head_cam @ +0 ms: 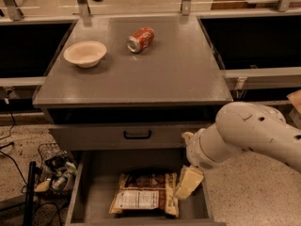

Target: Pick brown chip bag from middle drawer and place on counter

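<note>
End effector [186,184] beside chip bag [142,195], crinkly, brown

One raised camera looks down at counter [160,74] and drawer [94,187], tool [188,182] lower right.

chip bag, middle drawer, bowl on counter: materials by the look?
Brown chip bag: crinkly film, plastic or foil, slight sheen, creased. Middle drawer: likely painted metal, smooth grey, thin walls. Bowl: matte cream, paper or plastic, unclear. End effector hangs at the bag's right edge.
</note>
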Controlling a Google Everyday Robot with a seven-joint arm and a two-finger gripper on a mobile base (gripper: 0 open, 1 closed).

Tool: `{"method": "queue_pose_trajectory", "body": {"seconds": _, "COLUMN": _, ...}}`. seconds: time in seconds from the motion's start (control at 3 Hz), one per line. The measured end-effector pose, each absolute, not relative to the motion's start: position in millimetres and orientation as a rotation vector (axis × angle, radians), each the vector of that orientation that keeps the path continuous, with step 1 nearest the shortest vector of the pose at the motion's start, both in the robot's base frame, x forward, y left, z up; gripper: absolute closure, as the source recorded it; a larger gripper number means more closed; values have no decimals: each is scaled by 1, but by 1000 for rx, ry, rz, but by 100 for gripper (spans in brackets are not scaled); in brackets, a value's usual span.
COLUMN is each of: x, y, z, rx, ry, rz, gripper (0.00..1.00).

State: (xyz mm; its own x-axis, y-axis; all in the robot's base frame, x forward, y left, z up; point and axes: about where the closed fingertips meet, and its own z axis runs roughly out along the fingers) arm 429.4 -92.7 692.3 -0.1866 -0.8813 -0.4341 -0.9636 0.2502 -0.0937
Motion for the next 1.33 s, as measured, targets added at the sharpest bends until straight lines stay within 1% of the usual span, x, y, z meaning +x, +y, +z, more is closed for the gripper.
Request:
{"method": "queue_pose_trajectory", "body": {"seconds": 0.33, "x": 429, "y": -93, "z": 692, "rx": -1684, "ry": 2129, "rz": 280, "gripper": 0}}
{"method": "queue_pose_trajectory", "body": {"seconds": 1.33, "x": 420, "y": -74, "z": 629, "rx": -1646, "ry": 2143, "rz": 439, "gripper": 0}}
